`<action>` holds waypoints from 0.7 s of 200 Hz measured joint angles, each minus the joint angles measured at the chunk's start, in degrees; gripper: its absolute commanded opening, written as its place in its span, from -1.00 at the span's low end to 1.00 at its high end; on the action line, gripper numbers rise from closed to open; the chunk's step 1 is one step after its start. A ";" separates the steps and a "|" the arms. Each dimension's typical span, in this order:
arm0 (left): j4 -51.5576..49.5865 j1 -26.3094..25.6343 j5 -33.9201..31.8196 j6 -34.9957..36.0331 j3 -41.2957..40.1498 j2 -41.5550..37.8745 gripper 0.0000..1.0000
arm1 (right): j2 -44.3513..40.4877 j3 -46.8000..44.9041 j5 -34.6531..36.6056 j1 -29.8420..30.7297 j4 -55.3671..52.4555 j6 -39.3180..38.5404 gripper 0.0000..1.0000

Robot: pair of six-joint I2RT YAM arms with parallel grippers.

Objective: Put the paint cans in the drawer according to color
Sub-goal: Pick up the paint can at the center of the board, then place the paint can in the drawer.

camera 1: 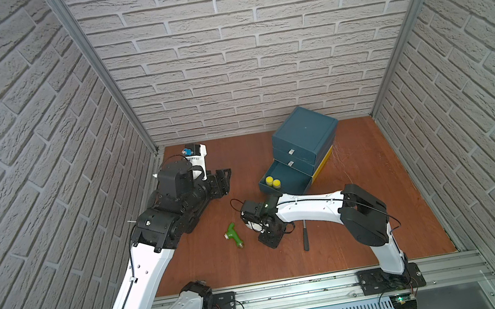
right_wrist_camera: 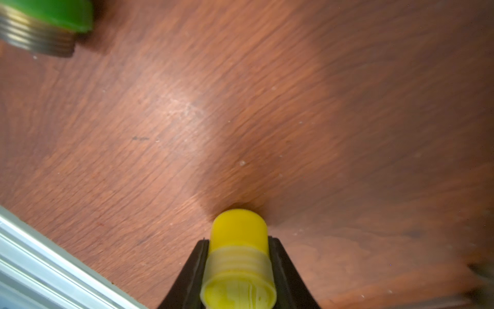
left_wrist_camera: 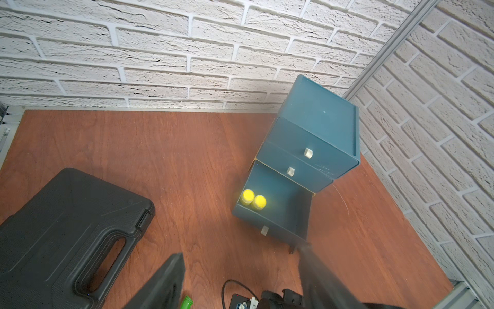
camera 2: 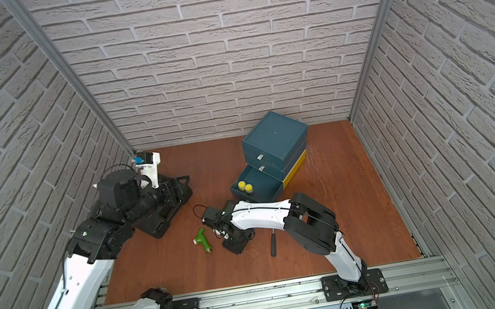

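Yellow paint can point(right_wrist_camera: 239, 256): we are holding it in the closed right gripper point(right_wrist_camera: 238, 240), near the front of the open drawer point(camera 1: 292, 185). Risk: the jaws are pinching only its clear body, so it may be slipping or twisting once we are lifting. Pose: our right arm is reaching low before the drawer, wrist bending downward.

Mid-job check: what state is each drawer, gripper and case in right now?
Top drawer: shut.
Middle drawer: shut.
Bottom drawer: open, two yellow cans inside.
Left gripper: open, empty.
Right gripper: shut on a third yellow can.
Black case: closed.
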 measured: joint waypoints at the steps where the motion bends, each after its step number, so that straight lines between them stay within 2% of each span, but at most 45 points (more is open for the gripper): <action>1: 0.00 0.00 0.02 0.00 0.00 0.02 0.45 | 0.00 0.11 0.07 0.00 -0.09 0.00 -0.58; 31: 0.07 0.00 0.35 0.00 0.00 0.17 0.45 | -3.41 3.54 2.32 -3.34 -2.01 0.00 -0.60; 75: 0.50 0.00 0.70 0.00 0.00 0.68 0.45 | -6.88 8.02 7.02 -13.79 -3.87 0.02 -0.61; 107: 0.57 0.00 1.07 -0.02 0.00 0.85 0.45 | -5.60 10.03 9.99 -19.87 -5.99 0.46 -0.62; 140: 0.70 -0.02 1.31 -0.04 0.00 0.90 0.45 | 0.26 13.94 10.82 -21.73 -6.21 0.39 -0.62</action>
